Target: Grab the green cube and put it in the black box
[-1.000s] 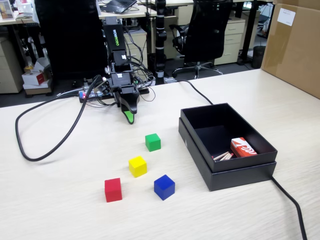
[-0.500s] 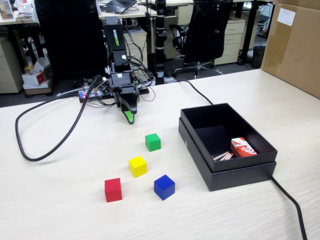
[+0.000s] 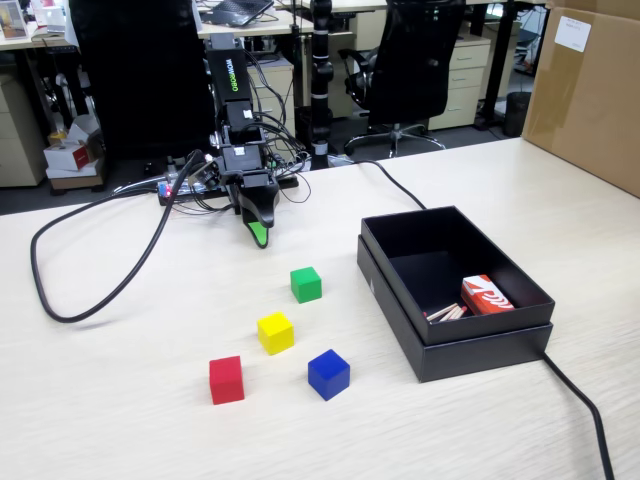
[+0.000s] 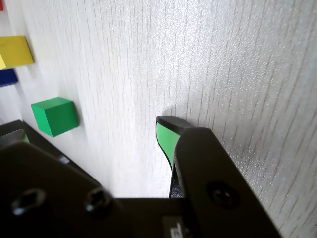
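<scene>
Wrist view: claw (image 4: 166,130) enters from the lower edge, black body with a green-faced tip resting close over the pale wood-grain counter (image 4: 237,59). Only one tip shows clearly; a second green corner peeks at the left edge of the black housing, so the jaws appear apart, but I cannot tell the claw's state for certain. Nothing sits between the jaws.

Green cube (image 4: 54,116): left of centre in the wrist view, flat on the counter, apart from the claw tip. Yellow cube (image 4: 16,51): upper left, cut by the frame edge. Blue cube (image 4: 7,77): a sliver at the left edge, between yellow and green.

Fixed view: claw (image 3: 259,232) in the upper middle, pointing down at the counter (image 3: 120,420), tip near the surface. Green cube (image 3: 306,284) lies below and right of the claw, well clear of it. Yellow cube (image 3: 275,332) sits below the green one; red cube (image 3: 226,379) lower left; blue cube (image 3: 328,374) lower right. All four stand apart from one another.

Black box (image 3: 520,345): right of the cubes, open-topped, holding a red-and-white packet (image 3: 486,296) and some thin sticks (image 3: 447,313) in its near right corner. Black cable (image 3: 100,270) loops across the left of the counter; another cable (image 3: 580,400) runs from the box to the lower right. Brown carton (image 3: 590,90) at upper right.
</scene>
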